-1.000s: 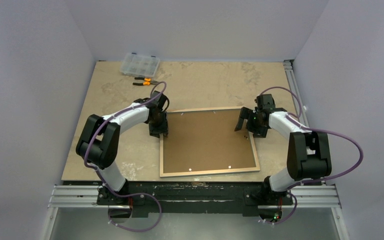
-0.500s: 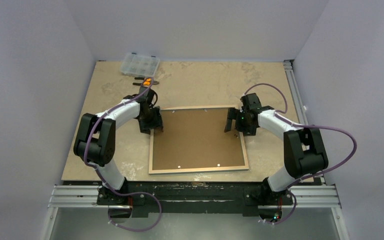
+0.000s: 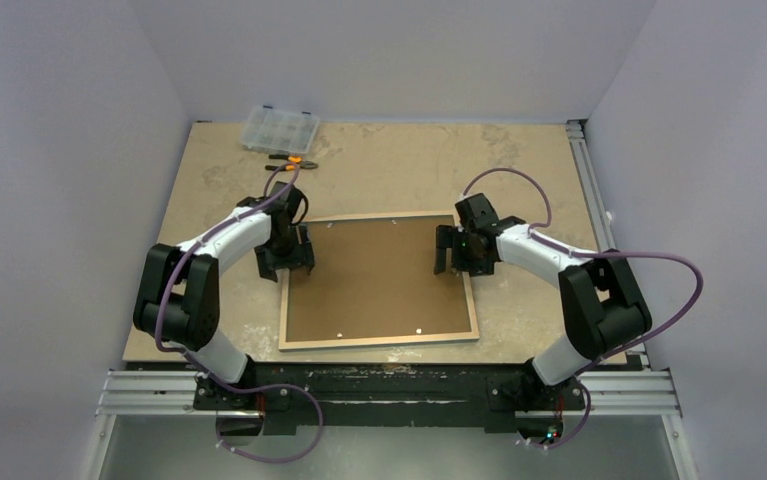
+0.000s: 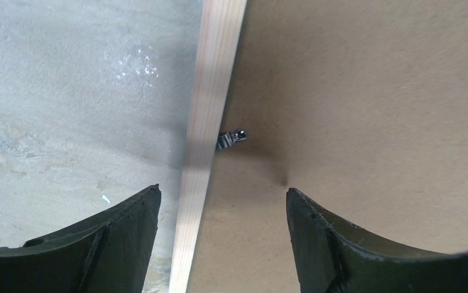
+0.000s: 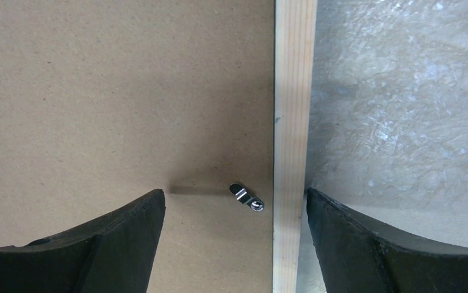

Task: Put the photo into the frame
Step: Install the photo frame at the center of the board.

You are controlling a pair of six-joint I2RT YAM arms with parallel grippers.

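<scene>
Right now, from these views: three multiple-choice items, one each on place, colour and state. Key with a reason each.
1. Where on the table is the clear parts box?
A) far left corner
B) near left corner
C) near right corner

2. What colour is the frame on its upward face?
A) bright blue
B) light wood
C) black

3. The left gripper is:
A) shut on the rail
B) shut on a clip
C) open

Key:
1 A, it sits at the far left edge.
2 B, a pale wood rim shows around the brown board.
3 C, its jaws stand apart astride the frame's left rail.
</scene>
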